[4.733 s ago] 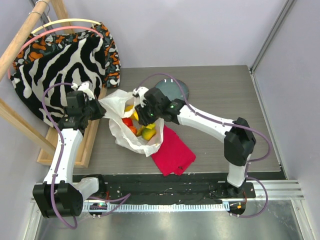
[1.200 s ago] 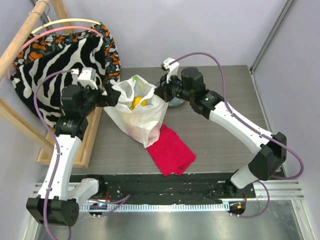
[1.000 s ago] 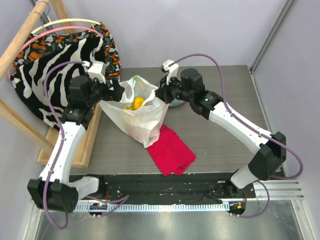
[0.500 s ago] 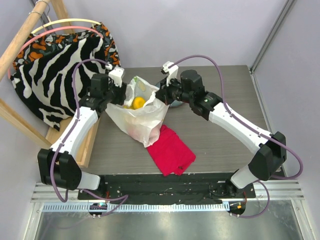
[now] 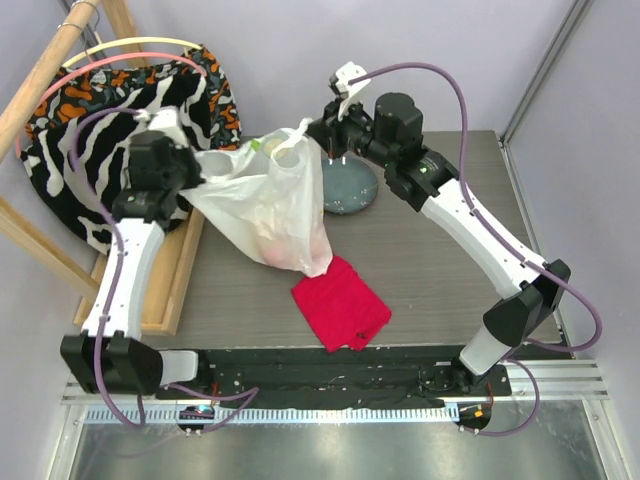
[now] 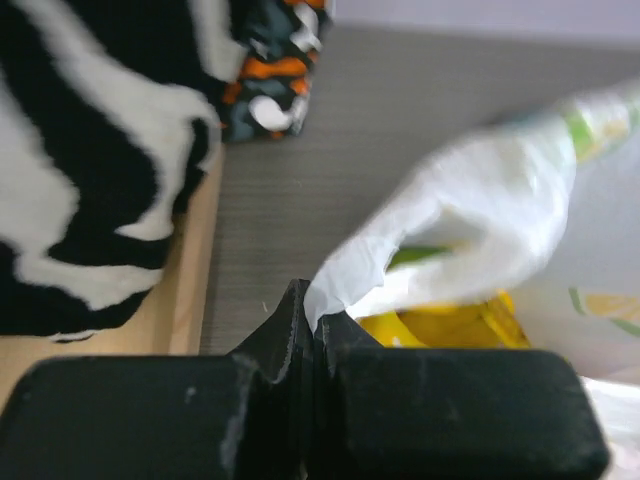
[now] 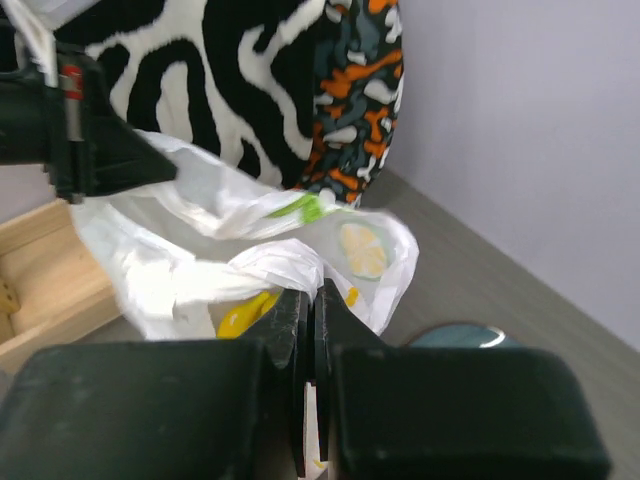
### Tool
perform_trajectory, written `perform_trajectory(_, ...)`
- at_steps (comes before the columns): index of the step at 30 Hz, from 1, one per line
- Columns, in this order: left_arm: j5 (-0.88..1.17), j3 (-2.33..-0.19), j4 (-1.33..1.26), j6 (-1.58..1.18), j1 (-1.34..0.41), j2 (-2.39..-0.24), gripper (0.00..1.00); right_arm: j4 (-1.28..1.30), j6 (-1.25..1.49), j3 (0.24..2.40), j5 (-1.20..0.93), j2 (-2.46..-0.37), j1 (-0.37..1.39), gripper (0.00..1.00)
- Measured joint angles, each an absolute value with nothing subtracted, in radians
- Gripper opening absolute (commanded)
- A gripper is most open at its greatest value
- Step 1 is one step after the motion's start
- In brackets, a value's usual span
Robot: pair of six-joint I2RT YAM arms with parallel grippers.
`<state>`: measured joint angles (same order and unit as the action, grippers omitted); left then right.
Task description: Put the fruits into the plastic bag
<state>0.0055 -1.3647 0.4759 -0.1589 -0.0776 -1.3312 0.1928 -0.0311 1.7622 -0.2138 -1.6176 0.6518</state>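
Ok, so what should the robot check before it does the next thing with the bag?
1. The left fingers pinch the plastic bag at one edge: ok.
2. The right fingers pinch its other side: ok.
3. Yellow fruits sit inside the bag: ok.
4. No fruit left on the round plate: ok.
5. Bag bottom hangs clear of the red cloth: cannot tell.

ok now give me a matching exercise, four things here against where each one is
1 plastic bag
2 red cloth
3 plate
4 zebra-striped fabric

a flat on the table, near side
b draped at the far left
c held up by its top edges
d on the table's far side, beside the bag

Pairs: 1-c, 2-a, 3-d, 4-b
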Motion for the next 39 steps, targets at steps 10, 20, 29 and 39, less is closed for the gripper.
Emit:
perform_trajectory(10, 0.081, -1.084, 0.252, -0.476, 0.025, -1.077, 0.0, 0.132, -0.085, 1.793, -0.213, -1.718, 0.623, 0.01)
perform_trajectory(20, 0.075, -0.812, 0.14, -0.622, 0.026, -1.084, 0.13, 0.08, -0.052, 1.715, -0.258, -1.877, 0.562, 0.17)
perform_trajectory(29, 0.064, -0.858, 0.123, -0.601, 0.026, -1.046, 0.91, 0.03, -0.015, 1.642, -0.281, -1.814, 0.562, 0.89)
perform_trajectory(39, 0.005, -0.971, 0.187, -0.522, 0.026, -0.981, 1.0, 0.009, -0.024, 1.44, -0.286, -1.544, 0.562, 0.96)
